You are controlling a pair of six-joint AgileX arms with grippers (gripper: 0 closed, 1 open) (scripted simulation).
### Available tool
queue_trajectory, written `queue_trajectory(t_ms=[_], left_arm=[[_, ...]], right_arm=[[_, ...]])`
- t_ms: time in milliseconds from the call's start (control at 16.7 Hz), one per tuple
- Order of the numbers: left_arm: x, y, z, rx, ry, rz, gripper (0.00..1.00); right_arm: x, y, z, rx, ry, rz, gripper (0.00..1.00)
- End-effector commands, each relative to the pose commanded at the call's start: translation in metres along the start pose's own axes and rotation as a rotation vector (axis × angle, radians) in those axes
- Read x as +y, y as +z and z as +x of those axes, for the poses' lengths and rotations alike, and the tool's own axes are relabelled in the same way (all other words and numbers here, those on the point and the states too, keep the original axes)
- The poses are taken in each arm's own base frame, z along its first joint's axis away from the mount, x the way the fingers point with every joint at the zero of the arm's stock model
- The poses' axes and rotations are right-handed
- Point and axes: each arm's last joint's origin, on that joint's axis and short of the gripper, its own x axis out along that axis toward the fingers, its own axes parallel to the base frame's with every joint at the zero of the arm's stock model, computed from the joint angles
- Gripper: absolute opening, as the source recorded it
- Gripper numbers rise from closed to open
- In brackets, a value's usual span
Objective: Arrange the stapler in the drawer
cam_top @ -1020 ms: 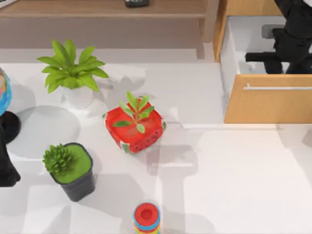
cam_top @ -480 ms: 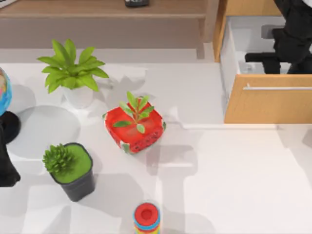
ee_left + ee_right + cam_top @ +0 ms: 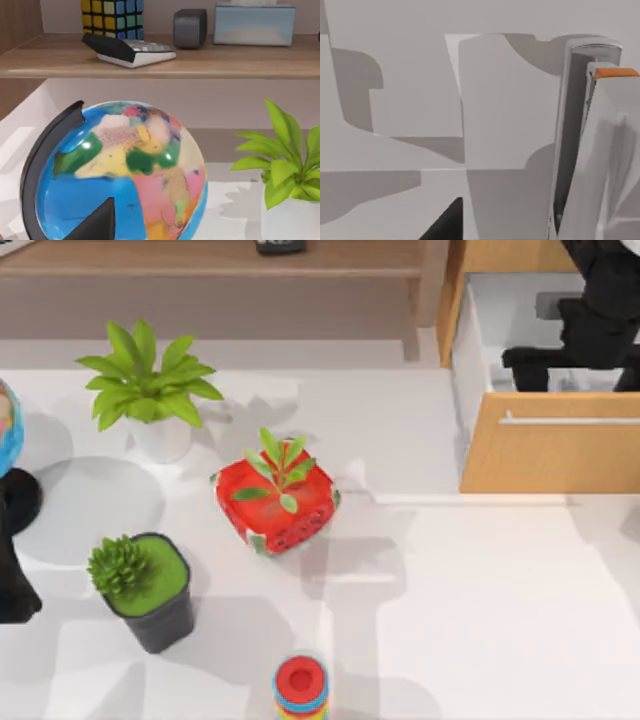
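The drawer stands pulled open at the table's back right, with a light-brown front, a silver bar handle and white inner walls. My right gripper reaches down into it, its black fingers spread open. Between them lies the stapler, a pale bar on the drawer floor. In the right wrist view the stapler is a long white-grey body with an orange tip, free of the dark fingertip beside it. My left arm stays parked at the table's left edge, one dark fingertip before the globe.
A red pot with a small plant sits mid-table. A white-potted plant and a black pot stand to the left. A globe is at the far left, and a ring stack at the front edge. A wooden shelf runs along the back.
My right gripper's fingers have spread apart inside the drawer, letting go of the stapler. The left arm and the other objects have stayed put.
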Motion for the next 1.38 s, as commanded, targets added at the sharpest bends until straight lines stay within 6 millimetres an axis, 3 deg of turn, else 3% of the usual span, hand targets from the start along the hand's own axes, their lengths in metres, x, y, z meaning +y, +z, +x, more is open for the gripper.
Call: queue_trajectory(t_ms=[720,1080,1380], left_arm=[[0.000,0.000,0.000,0.000,0.000,0.000,1.00],[0.000,0.000,0.000,0.000,0.000,0.000,1.00],[0.000,0.000,0.000,0.000,0.000,0.000,1.00]], right_arm=[[-0.001,-0.006,-0.008,-0.048,0.009,-0.025,1.00],[-0.007,-0.030,-0.047,-0.335,0.037,-0.138,1.00],[-0.010,-0.058,-0.099,-0.797,0.022,-0.278,1.00]])
